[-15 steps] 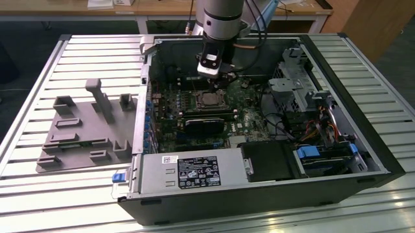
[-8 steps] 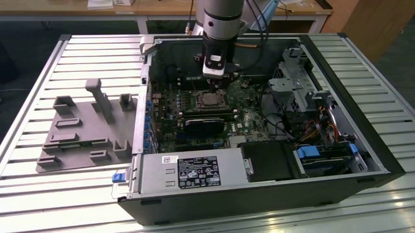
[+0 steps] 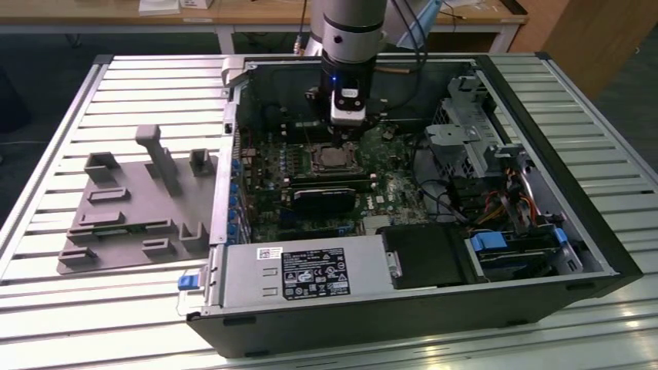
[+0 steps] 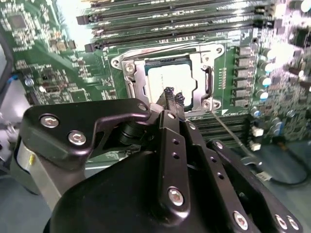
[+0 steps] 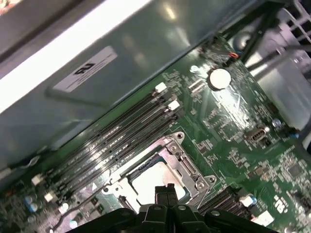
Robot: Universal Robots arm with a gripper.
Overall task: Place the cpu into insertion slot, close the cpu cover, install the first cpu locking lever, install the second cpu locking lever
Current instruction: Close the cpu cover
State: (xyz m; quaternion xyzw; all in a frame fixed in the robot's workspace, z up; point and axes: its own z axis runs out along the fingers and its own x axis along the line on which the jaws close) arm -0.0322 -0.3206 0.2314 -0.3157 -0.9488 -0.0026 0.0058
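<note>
— Where did the cpu (image 4: 170, 80) lie?
— In the insertion slot (image 4: 163, 62), mid-board on the motherboard (image 4: 58, 73), with the cpu cover (image 4: 131, 80) around it and the gripper (image 4: 174, 96) just above.
— And nearby?
— Memory slots (image 4: 165, 26) ran beside it. The case (image 3: 411, 316) stood on the table (image 3: 62, 308), with a parts tray (image 3: 123, 223) toward the table's edge at the exterior view's left.

In the second wrist view the gripper (image 4: 173, 95) is covering one edge of the cpu (image 4: 170, 77) and of the cpu cover (image 4: 136, 80). In the first wrist view the picture's edge is cutting off the gripper (image 5: 165, 190). In the exterior view the arm (image 3: 350, 31) is running out at the top edge, and the insertion slot (image 3: 331, 158) is showing too small to tell whether it is latched.
</note>
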